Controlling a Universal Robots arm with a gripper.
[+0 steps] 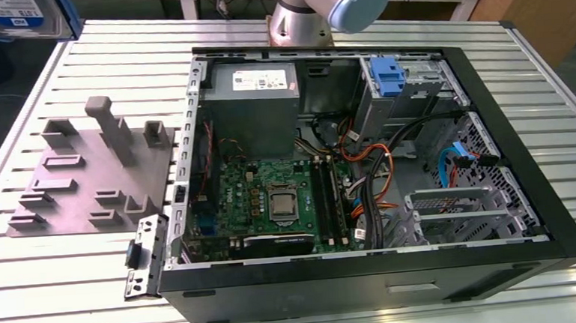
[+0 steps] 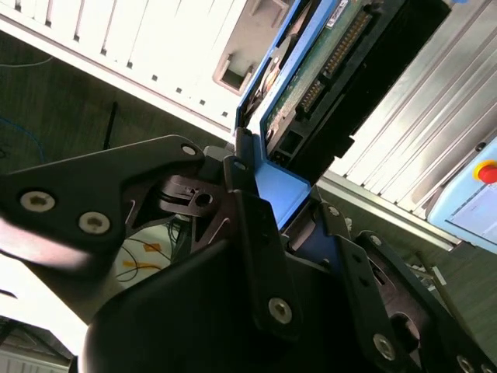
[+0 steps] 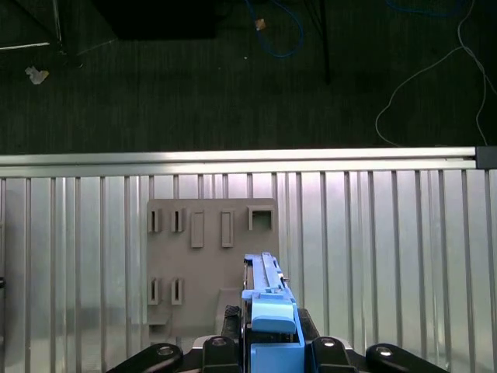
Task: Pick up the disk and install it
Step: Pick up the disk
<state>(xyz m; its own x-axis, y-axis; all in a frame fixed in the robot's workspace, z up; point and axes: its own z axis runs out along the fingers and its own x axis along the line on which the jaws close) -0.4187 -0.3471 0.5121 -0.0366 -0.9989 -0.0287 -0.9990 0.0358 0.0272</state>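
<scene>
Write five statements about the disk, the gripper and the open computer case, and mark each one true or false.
1. The gripper has its jaws closed on the disk. True.
2. The disk sits in a bay of the computer case. False: in the exterior view it is apart from the case, off to that view's left.
3. The case lies open, with its motherboard in sight. True.
4. The grey fixture block lies to the exterior view's right of the case. False: it lies to the left.
5. The table is smooth wood. False: it is ribbed metal.
</scene>
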